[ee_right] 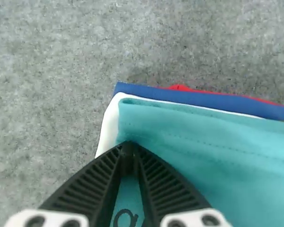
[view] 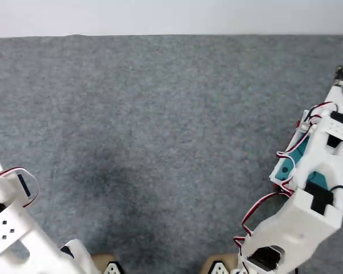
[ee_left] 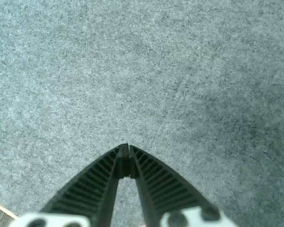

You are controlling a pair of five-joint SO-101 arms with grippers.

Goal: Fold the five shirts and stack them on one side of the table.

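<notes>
Left arm [view: 14,231] at the near-left corner, right arm [view: 308,194] at the right edge, both jaws closed.

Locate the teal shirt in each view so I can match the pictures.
High view: teal shirt at the table's right edge, mostly under the right arm.
Left wrist view: just grey mat beneath the left claw.
Right wrist view: teal shirt lies over a blue shirt, right claw at its corner.
Shared landmark: the grey mat.

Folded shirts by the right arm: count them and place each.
4: teal fabric shirt on top, white shirt under it, then dark blue shirt, red shirt lowest seen. A fifth may be hidden.
</notes>
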